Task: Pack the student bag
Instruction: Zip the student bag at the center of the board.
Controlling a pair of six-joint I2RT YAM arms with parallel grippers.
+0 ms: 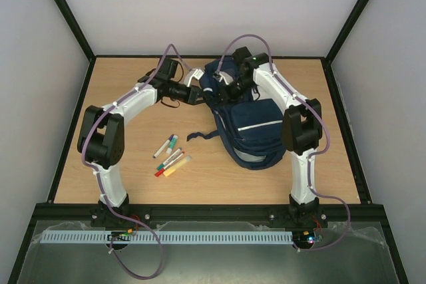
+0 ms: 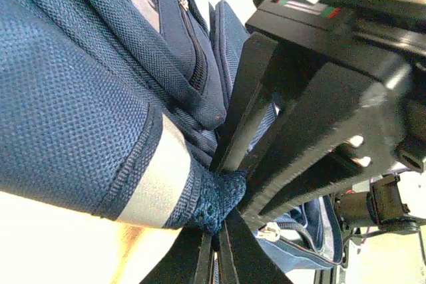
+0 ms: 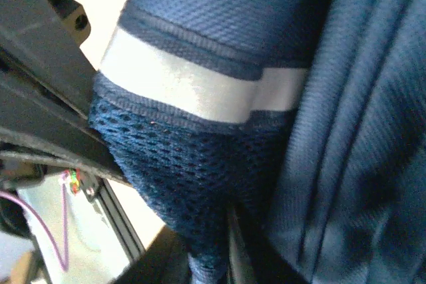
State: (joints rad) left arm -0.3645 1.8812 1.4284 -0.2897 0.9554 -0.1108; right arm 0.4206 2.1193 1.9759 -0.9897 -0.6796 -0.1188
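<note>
A pale wooden table (image 1: pixel 133 184) inside a white-walled, black-framed booth carries everything here. The student bag (image 1: pixel 256 131) lies flat on its far right-of-centre part, its long axis running from the far end, near the middle of the table, down towards the near right. Both arms reach to that far end, so the work is at the top of the bag, and neither arm is clearly the nearer. The left gripper (image 2: pixel 217 234) comes in from the left side. Its fingers are pressed together on a corner of dark blue mesh (image 2: pixel 216 197) just below a pale reflective stripe (image 2: pixel 156 187). The right gripper (image 3: pixel 223 244) meets it from the right and looks pinched onto the same mesh corner, the two heads almost touching (each fills a good part of the other's wrist view). A loose cluster of markers (image 1: pixel 170 155) lies well apart on the near left, nearer the left arm's base. My judgement is that getting them in depends on the bag's mouth being pulled open along that long axis. Whether the mouth is open at all I cannot tell: from above the arms cover it, and the wrist views show only fabric at close range. How deep the fingers bite is cut off at the bottom edge of both wrist views.
</note>
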